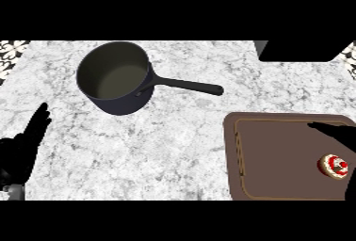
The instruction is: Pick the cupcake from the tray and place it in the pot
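Your right hand [341, 136], fingers open, hovers over the tray [278, 160]; the cupcake [333, 166] lies just beside it, ungripped.

A white-and-grey marbled desk [139, 141] fills the view, with patterned tile [14, 49] at its far corners and a black block [299, 51] at the far right edge.

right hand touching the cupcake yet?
Apart. The head view shows bare tray between the right hand and the cupcake; the hand's straight fingers lie above it near the view's right edge.
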